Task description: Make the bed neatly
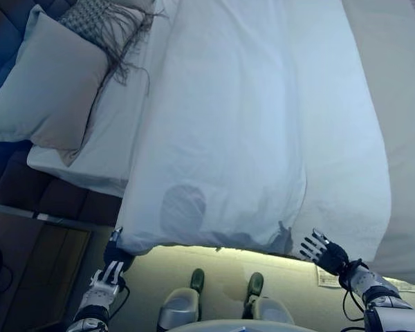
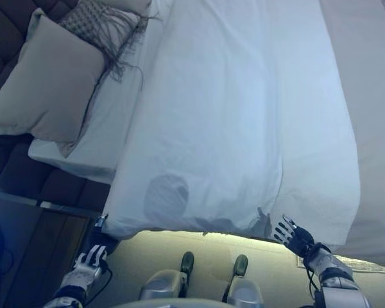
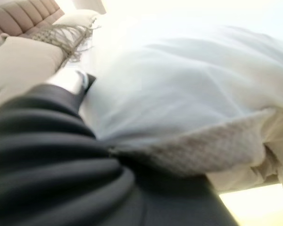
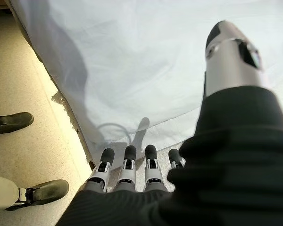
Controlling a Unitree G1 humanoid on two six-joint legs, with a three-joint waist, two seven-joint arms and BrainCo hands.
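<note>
A white duvet (image 1: 228, 124) lies spread over the bed, and its near edge hangs over the bed's side in front of me. My left hand (image 1: 113, 256) is at the duvet's near left corner. In the left wrist view its thumb (image 3: 71, 81) rests against the white cloth, and the rest of the hand is hidden behind the dark cover. Just off the near edge, further right, my right hand (image 1: 328, 254) is held open. Its straight fingers (image 4: 127, 165) point at the duvet's hem and hold nothing.
A pale pillow (image 1: 48, 83) and a fringed cushion (image 1: 100, 21) lie at the bed's head on the left, against a dark tufted headboard (image 1: 3, 34). A beige cover (image 1: 401, 104) runs along the right. Pale floor (image 1: 221, 259) lies below the bed edge, with a dark wooden unit (image 1: 41, 270) at lower left.
</note>
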